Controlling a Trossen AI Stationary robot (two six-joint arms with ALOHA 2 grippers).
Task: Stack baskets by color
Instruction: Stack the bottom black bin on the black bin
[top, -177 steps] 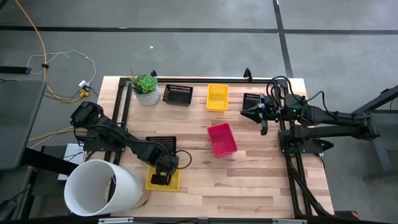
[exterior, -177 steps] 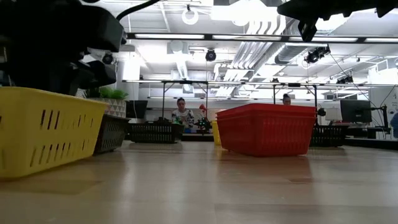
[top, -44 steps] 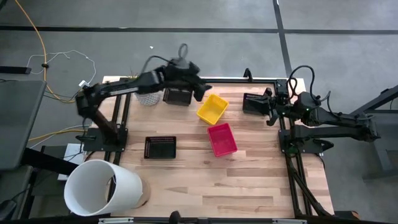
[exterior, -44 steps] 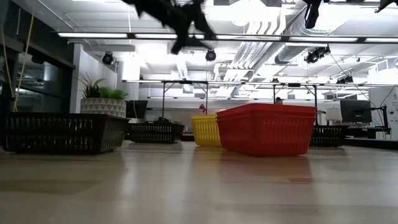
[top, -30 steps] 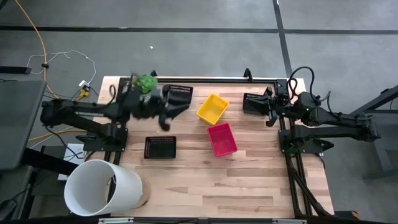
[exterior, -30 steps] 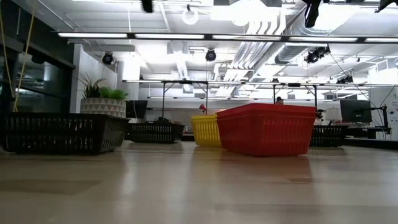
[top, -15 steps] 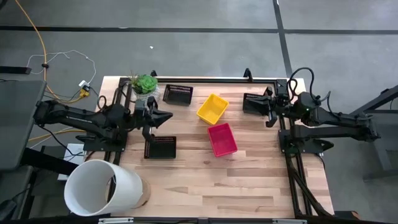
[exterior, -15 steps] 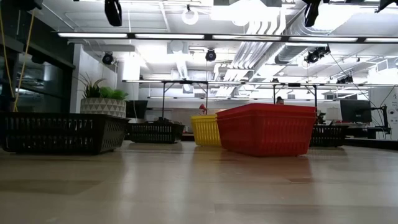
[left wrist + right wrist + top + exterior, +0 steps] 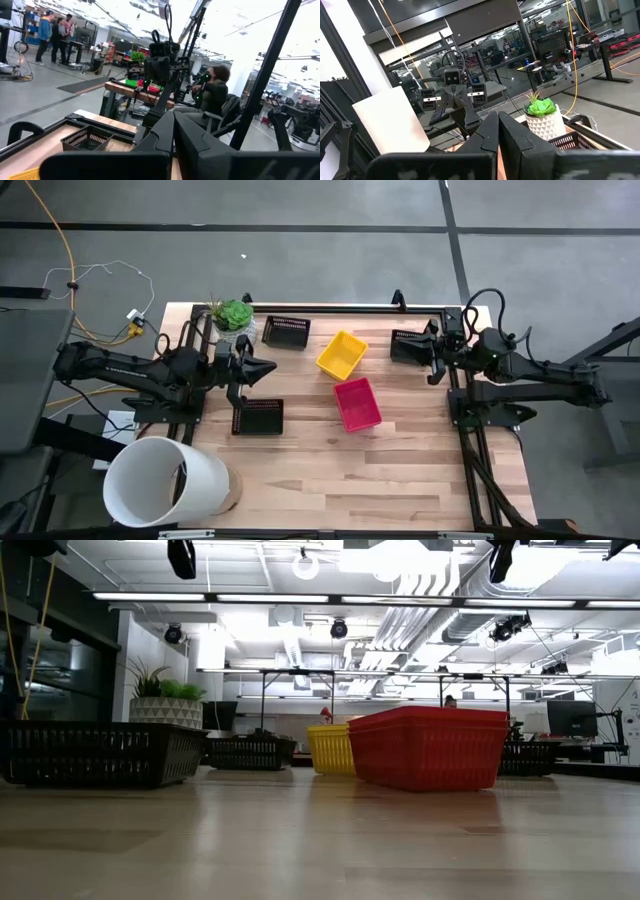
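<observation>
Wooden planking makes up the desk (image 9: 400,480), and beyond it we see an open workshop with strip lights and other benches. On the desk we count five basket shapes from above. A black basket (image 9: 286,331) sits at the far edge beside the potted plant (image 9: 235,321). A yellow basket (image 9: 341,354) lies skewed near the middle of the far half, and a red basket (image 9: 357,403) lies just in front of it near the centre. A second black basket (image 9: 258,416) sits toward the left edge, and a third black basket (image 9: 405,344) sits at the far right, close under the right arm. We cannot tell from these views how many baskets are nested in each. A large white cylinder (image 9: 165,482) stands at the near left corner.

We find the left gripper (image 9: 262,368) raised over the left side of the desk, between the plant and the nearer black basket, its fingers together and empty. The right gripper (image 9: 432,355) hangs at the far right edge, beside the third black basket, fingers likewise closed on nothing. Both arms seem parked clear of the work.

We judge the yellows and reds already gathered, hence their single spots. The blacks lie in three separate places, so bringing them together looks like the remaining job.
</observation>
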